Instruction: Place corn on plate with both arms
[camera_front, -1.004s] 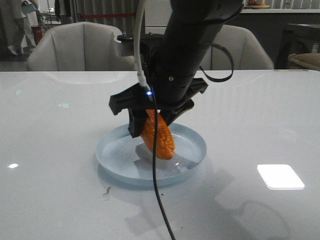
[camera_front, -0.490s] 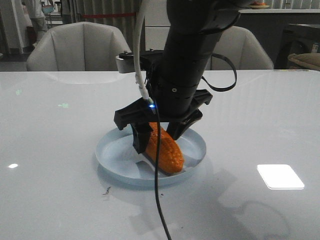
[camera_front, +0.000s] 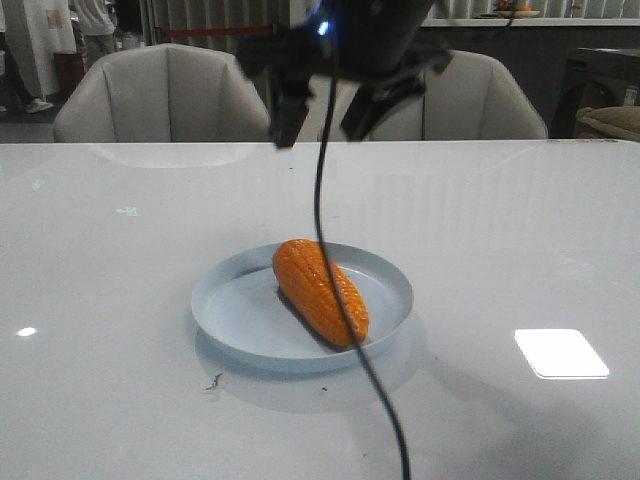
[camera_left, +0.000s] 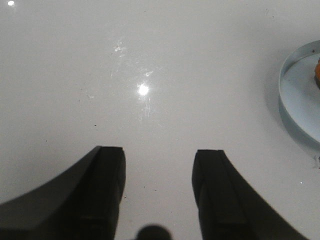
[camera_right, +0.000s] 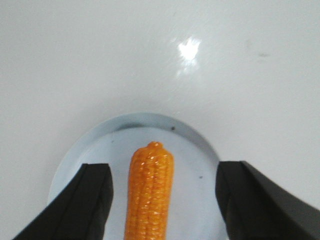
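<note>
The orange corn (camera_front: 318, 288) lies on its side in the pale blue plate (camera_front: 240, 315) at the table's middle, held by nothing. My right gripper (camera_front: 318, 135) is open and empty, raised high above the plate. In the right wrist view its fingers (camera_right: 95, 185) stand wide on either side of the corn (camera_right: 150, 195) on the plate (camera_right: 200, 160) far below. My left gripper (camera_left: 159, 151) is open and empty over bare table. The plate's rim (camera_left: 295, 100) and a sliver of corn (camera_left: 317, 72) show at that view's edge. The left arm is out of the front view.
A thin black cable (camera_front: 372, 385) hangs from the right arm across the plate's near side. Two pale chairs (camera_front: 160, 95) stand behind the table. A bright glare patch (camera_front: 560, 352) and a small dark speck (camera_front: 213, 382) lie on the white table.
My right gripper let go of the corn and rose straight up from the plate. The corn, held tilted before, now lies flat in the plate.
</note>
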